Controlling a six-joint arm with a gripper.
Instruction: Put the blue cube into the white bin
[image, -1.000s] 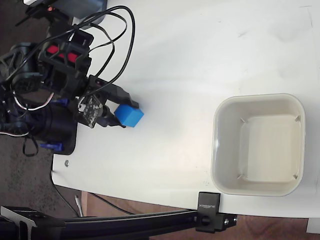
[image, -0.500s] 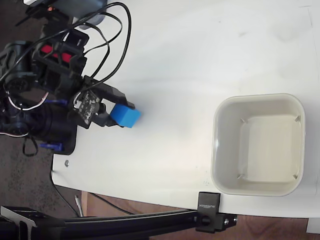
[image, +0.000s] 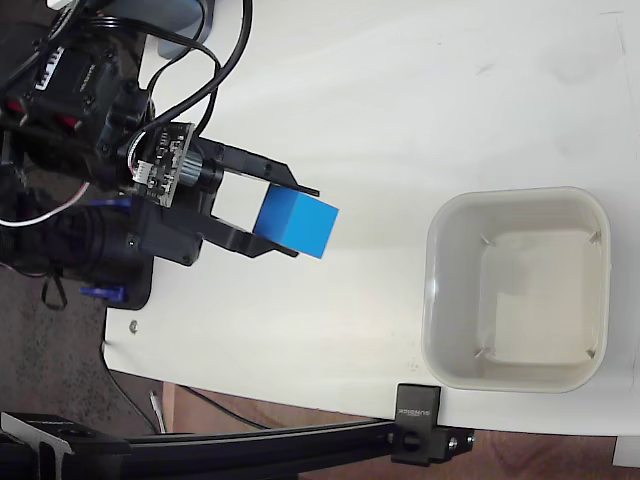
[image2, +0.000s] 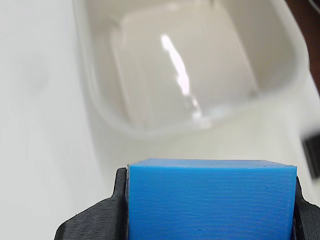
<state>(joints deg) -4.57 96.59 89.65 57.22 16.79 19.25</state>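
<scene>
The tool (image: 268, 216) has its 2 black fingers clamped on the blue cube (image: 297, 224), which sits between them, lifted above the white desk (image: 400, 110) on the left side of the fixed view. The white bin (image: 516, 288) stands well apart to the right, near the desk's lower edge. In the wrist view the cube (image2: 210, 199) fills the foreground with the bin (image2: 190, 65) beyond.

One blue cube (image: 297, 225), one white bin (image: 517, 288)
</scene>
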